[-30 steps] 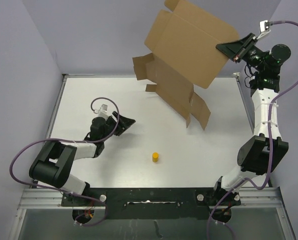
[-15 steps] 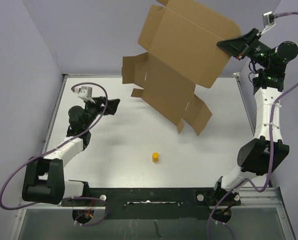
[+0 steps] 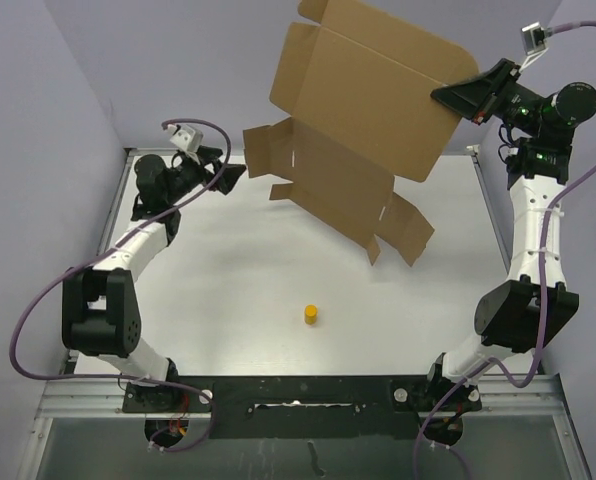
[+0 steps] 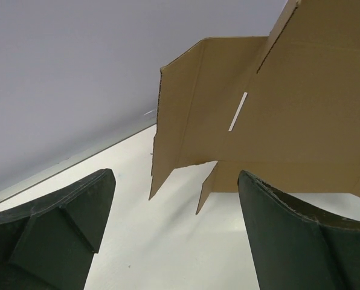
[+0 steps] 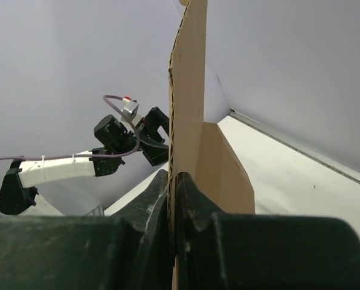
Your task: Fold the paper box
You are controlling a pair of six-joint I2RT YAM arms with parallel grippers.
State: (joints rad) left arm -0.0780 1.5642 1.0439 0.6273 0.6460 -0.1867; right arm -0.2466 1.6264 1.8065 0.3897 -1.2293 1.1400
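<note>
Nearest the arm bases, one small yellow cylinder (image 3: 310, 315) stands alone on the white table (image 3: 228, 290). Farther back on the left, the left hand (image 3: 230, 177) has its two fingers spread wide with nothing between them, just short of a hanging side flap. The single paper box (image 3: 368, 100), an unfolded brown sheet, hangs tilted in the air over the far right of the table, its right edge pinched tight in the right hand (image 3: 456, 98).

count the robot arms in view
2. The left arm reaches over the far left of the table, open fingers pointing at the paper box. The right arm stands raised at far right, fingers shut on the box's edge. None seems hidden.
</note>
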